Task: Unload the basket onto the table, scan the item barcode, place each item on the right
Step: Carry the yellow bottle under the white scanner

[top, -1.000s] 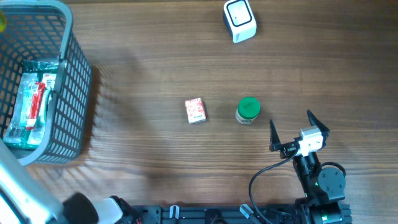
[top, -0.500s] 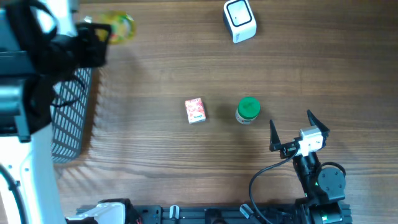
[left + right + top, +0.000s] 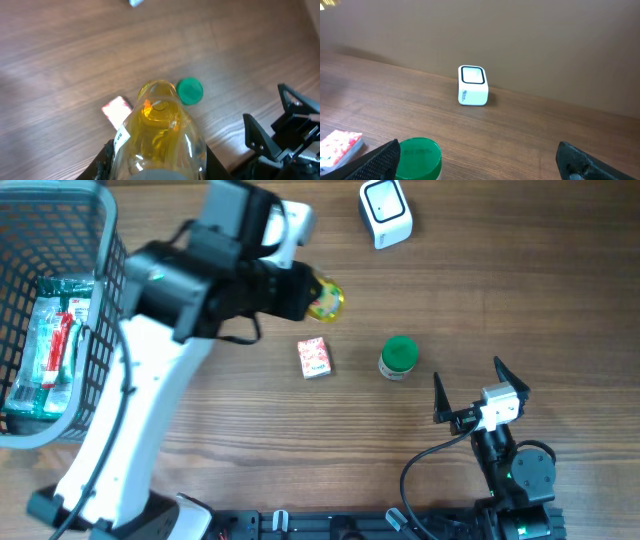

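basket: grey mesh basket [image 3: 112, 300] sat well off to the outer side of the left jaws, behind the arm, with packets [image 3: 52, 345] inside. Probably the bin for items, so it was kept clear of the working area.
left jaws: closed narrow on the yellow bottle [image 3: 328, 298], gripping its body from both sides and holding it off the surface. The neck and cap pointed forward out of the jaws, probably so the sides stayed free to show to the reader.
task item: the bottle [image 3: 160, 125] was in the left jaws. A white label edge [image 3: 122, 136] showed on one side; barcode not readable.
red box: small red box [image 3: 314, 358] lay flat on the surface just below and past the left jaws, untouched. Likely waiting.
scanner: white scanner [image 3: 385, 213] stood on the surface, ahead and to the right of the left jaws and well apart from them, far ahead of the right jaws. Its window [image 3: 472, 75] faced up, so an item has to be brought over it label down.
green jar: green-lidded jar [image 3: 399, 357] stood upright close in front of the right jaws, not touching them.
right jaws: spread wide and empty, well above the surface. Judged parked, leaving the scan to the left arm.
step: bottle not yet over the scanner.
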